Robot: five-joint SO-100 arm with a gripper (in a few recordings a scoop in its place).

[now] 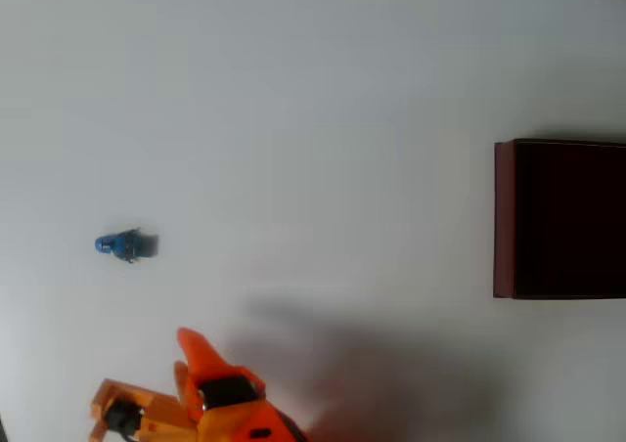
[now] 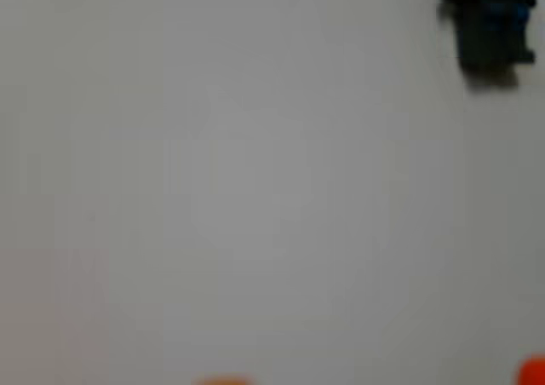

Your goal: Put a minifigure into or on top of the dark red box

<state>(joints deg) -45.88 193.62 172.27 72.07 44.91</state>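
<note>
Broadly, the white matte table (image 1: 323,80) carries everything, and the square dark red box (image 1: 559,219) with thin reddish-brown walls and a very dark interior serves as the landmark, cut off by the right edge of the overhead view. Well apart from the box, across the table to the left in that view, lies the tiny toy minifigure (image 1: 126,245) with a bright blue head and darker blue-black body, on its side with the head pointing away from the box. The orange plastic 2-finger gripper (image 1: 186,369) sits lower left of the box, near the bottom edge and just below the figure, apart from it. It grips nothing; how wide its fingers stand cannot be told from these blurred pictures. In the wrist view the minifigure (image 2: 490,23) appears as a dark blur at the top right.

Judged by its look, the figure is hard plastic: very light, stiff, smooth and likely slippery, so it could skid or pop out under a pinch. The torso looks the best place to hold it, fingers closing across its narrow width, not the rounded head.
</note>
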